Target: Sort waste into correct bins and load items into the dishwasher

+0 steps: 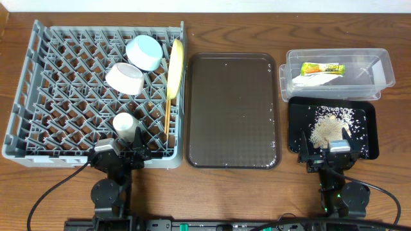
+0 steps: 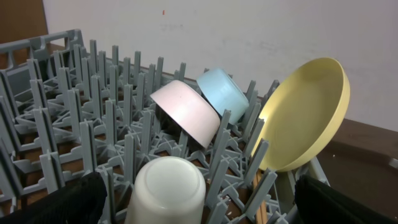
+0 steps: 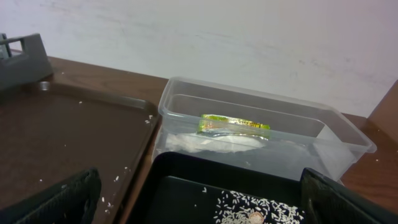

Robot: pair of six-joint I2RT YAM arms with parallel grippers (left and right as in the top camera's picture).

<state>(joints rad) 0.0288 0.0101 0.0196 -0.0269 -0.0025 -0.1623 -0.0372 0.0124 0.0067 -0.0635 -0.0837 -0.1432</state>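
The grey dish rack (image 1: 38, 96) holds the light blue bowl (image 1: 144, 51), the white bowl (image 1: 125, 77), the upright yellow plate (image 1: 174, 67), the upturned white cup (image 1: 124, 123) and the chopsticks (image 1: 168, 119). My left gripper (image 1: 122, 154) is open and empty at the rack's front edge, and the cup (image 2: 166, 190) stands just ahead of it. The clear tub (image 1: 372, 61) holds the wrapper (image 1: 323, 68) and the white paper (image 1: 313, 79). The black tray (image 1: 366, 131) holds the rice scraps (image 1: 331, 125). My right gripper (image 1: 327, 153) is open and empty over the black tray's front edge.
The dark brown serving tray (image 1: 232, 109) lies between the rack and the bins, with a few stray rice grains along its right edge (image 3: 115, 180). A pale wall runs behind the table.
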